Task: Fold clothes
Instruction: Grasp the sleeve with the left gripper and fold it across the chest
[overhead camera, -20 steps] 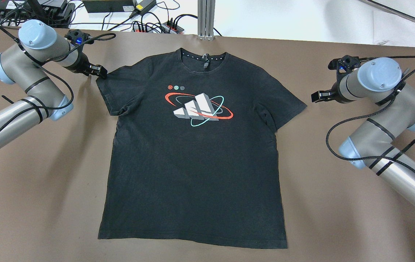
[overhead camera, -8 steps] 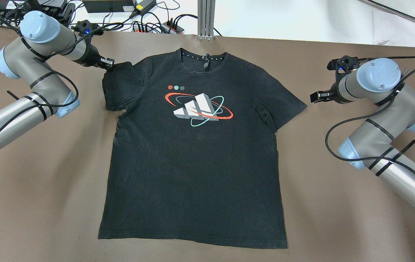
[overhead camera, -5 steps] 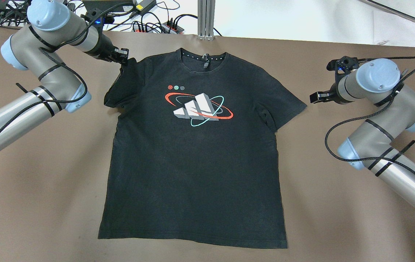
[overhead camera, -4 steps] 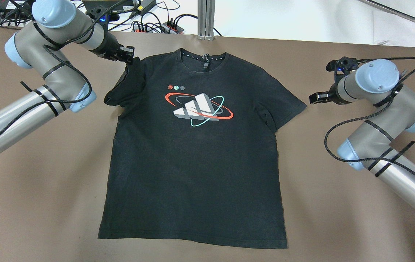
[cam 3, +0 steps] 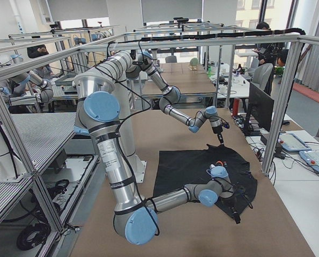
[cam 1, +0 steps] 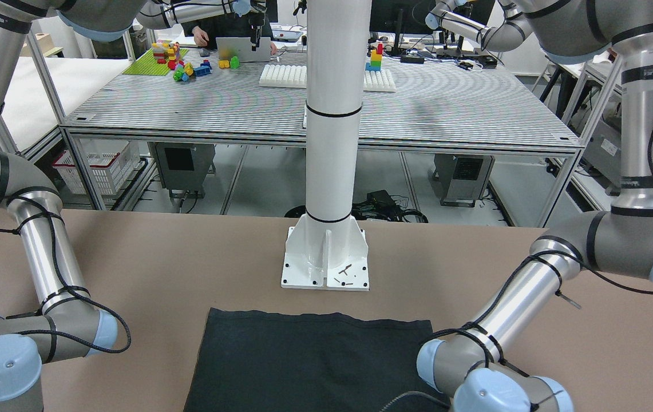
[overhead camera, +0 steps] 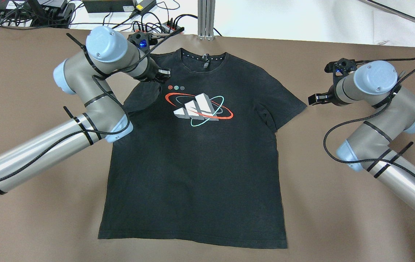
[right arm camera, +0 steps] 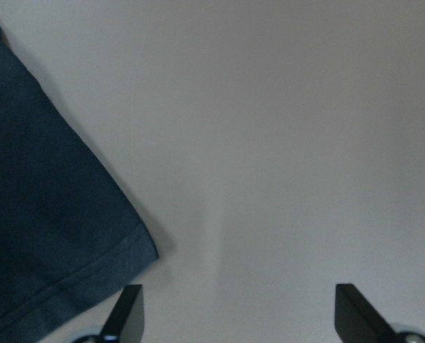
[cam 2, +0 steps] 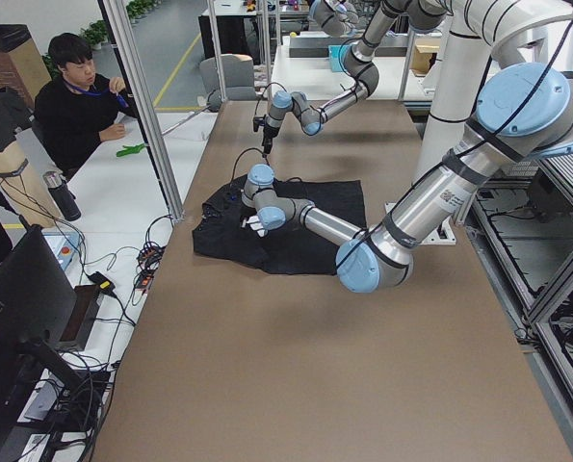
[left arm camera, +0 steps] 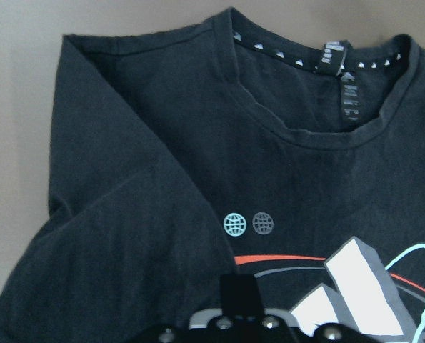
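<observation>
The clothes, a black T-shirt (overhead camera: pixel 196 171) with a white, red and teal chest print, lie face up on the brown table (overhead camera: pixel 338 225). My left gripper (overhead camera: pixel 163 72) is shut on the shirt's left sleeve (overhead camera: pixel 142 96), which is lifted and doubled inward over the chest beside the print. In the left wrist view the collar (left arm camera: pixel 319 107) and the folded sleeve (left arm camera: pixel 105 236) show above the gripper (left arm camera: pixel 238 300). My right gripper (overhead camera: pixel 311 99) is open just off the tip of the other sleeve (overhead camera: pixel 291 103). The right wrist view shows that sleeve's hem (right arm camera: pixel 76 279) left of the gripper (right arm camera: pixel 241 314).
A white pillar on a base plate (cam 1: pixel 326 260) stands just behind the shirt's bottom hem (cam 1: pixel 315 323). Cables and power strips (overhead camera: pixel 156 27) lie past the table's far edge. A person (cam 2: pixel 74 106) sits beyond the table's far side in the left view.
My left gripper has carried the sleeve up and rightward, from the shirt's outer left edge onto the chest. The right gripper has edged slightly toward the other sleeve.
</observation>
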Robot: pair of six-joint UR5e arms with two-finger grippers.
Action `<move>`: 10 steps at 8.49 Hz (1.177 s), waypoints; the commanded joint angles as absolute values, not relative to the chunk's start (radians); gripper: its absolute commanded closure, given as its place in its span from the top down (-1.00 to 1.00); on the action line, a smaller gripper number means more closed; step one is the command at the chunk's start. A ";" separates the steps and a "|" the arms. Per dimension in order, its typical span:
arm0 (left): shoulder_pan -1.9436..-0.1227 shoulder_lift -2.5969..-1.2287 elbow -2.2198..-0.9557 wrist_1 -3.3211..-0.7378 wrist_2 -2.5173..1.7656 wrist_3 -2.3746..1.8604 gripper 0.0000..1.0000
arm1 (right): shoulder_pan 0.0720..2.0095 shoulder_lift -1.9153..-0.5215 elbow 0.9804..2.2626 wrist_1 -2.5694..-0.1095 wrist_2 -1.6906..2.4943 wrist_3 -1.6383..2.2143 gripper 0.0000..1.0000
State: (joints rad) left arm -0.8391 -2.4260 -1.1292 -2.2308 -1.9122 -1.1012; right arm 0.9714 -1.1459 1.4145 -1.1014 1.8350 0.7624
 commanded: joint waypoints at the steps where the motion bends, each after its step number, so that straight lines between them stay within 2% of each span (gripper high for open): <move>1: -0.767 -2.512 -1.059 -2.227 -1.824 -1.173 -1.00 | 0.971 -1.146 1.413 -1.101 1.835 0.761 0.88; 4: -0.769 -2.543 -1.008 -2.230 -1.824 -1.187 -1.00 | 0.971 -1.146 1.413 -1.101 1.835 0.761 0.88; 5: -0.769 -2.543 -1.009 -2.233 -1.825 -1.186 -0.12 | 0.971 -1.146 1.413 -1.101 1.835 0.761 0.88; 6: -0.767 -2.545 -1.012 -2.240 -1.824 -1.180 0.88 | 0.971 -1.146 1.411 -1.101 1.835 0.761 0.88; 10: -0.767 -2.551 -1.031 -2.241 -1.830 -1.181 0.89 | 0.965 -1.144 1.387 -1.077 1.836 0.799 0.86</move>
State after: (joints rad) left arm -0.7682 -2.5513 -1.0275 -2.2388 -1.8301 -1.1812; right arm 0.9664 -1.1458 1.4057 -1.0999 1.8347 0.7645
